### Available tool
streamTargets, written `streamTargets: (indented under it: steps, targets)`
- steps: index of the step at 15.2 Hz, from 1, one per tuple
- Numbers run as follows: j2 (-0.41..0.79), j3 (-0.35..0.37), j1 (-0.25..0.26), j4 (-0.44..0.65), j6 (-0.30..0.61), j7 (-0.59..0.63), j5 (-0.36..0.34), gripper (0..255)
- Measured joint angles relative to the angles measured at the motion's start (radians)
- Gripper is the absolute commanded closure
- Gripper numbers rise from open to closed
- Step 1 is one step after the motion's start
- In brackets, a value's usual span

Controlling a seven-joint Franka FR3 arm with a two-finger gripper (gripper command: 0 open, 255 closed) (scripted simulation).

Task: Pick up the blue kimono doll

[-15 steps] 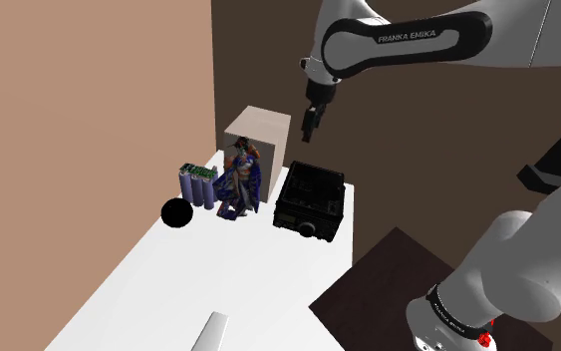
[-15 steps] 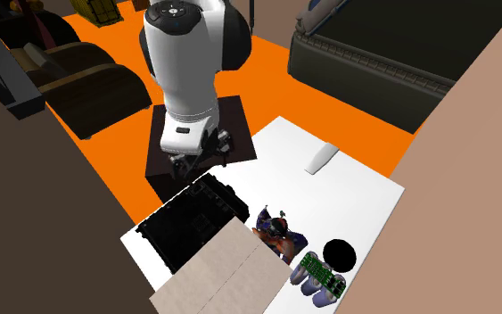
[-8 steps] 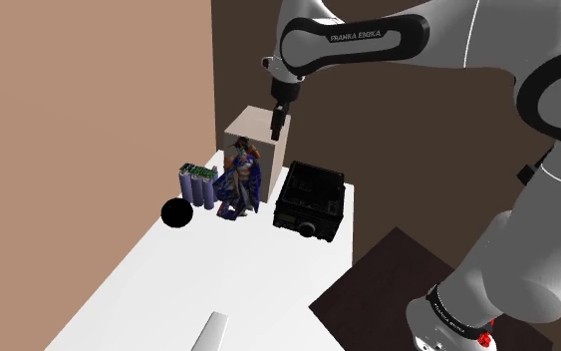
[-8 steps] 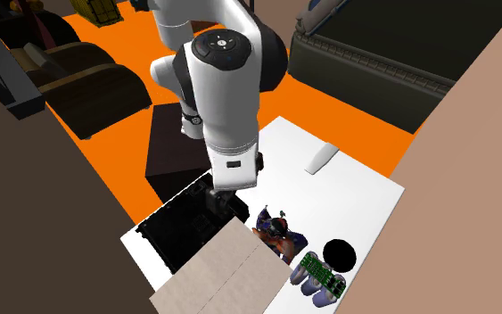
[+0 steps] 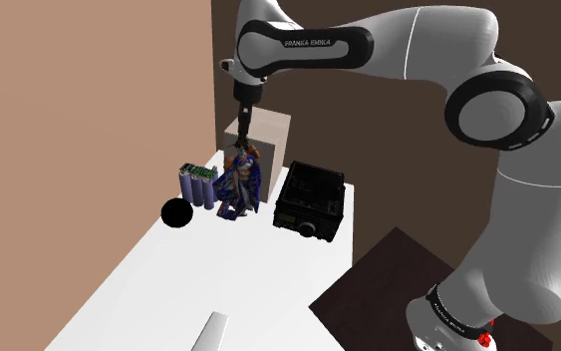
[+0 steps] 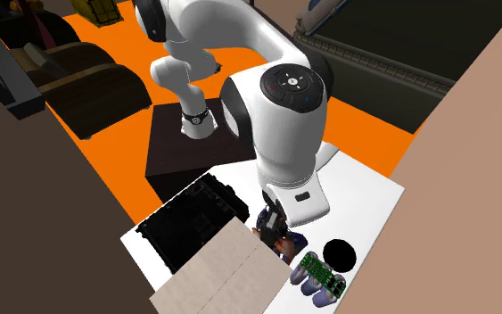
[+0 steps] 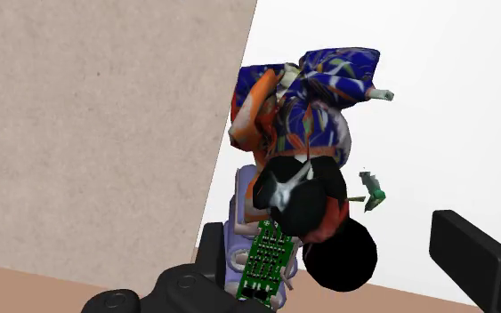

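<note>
The blue kimono doll [image 5: 240,181] stands upright on the white table [image 5: 198,279], in front of a beige box [image 5: 261,135]. It has black hair, a blue patterned robe and orange trim. My gripper [image 5: 241,128] hangs just above its head, apart from it. In the second exterior view the hand covers part of the doll [image 6: 284,241]. The wrist view looks down on the doll [image 7: 309,120]. My gripper [image 7: 342,277] is open, and the one finger [image 7: 478,262] that shows plainly stands well clear of the doll.
A lavender pack with a green circuit board [image 5: 197,182] touches the doll on the shoulder view's left, with a black ball [image 5: 176,212] beside it. A black crate [image 5: 310,199] stands on the doll's other side. A flat white piece [image 5: 208,334] lies near the table's front edge.
The arm has swung toward the shoulder view's left, from above the black crate to directly over the doll. The objects have not moved.
</note>
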Motion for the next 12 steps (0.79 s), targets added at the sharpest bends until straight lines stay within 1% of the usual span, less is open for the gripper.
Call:
streamTargets:
  steps: [3,9,10,12]
  targets:
    - [0.023,0.008,0.007,-0.001,0.025,-0.015,0.001,0]
    - [0.030,0.009,0.005,-0.058,0.090,-0.021,0.002,0]
    - [0.032,0.009,0.006,-0.057,0.091,-0.021,0.002,255]
    - [0.034,0.009,0.006,-0.055,0.091,-0.021,0.002,255]
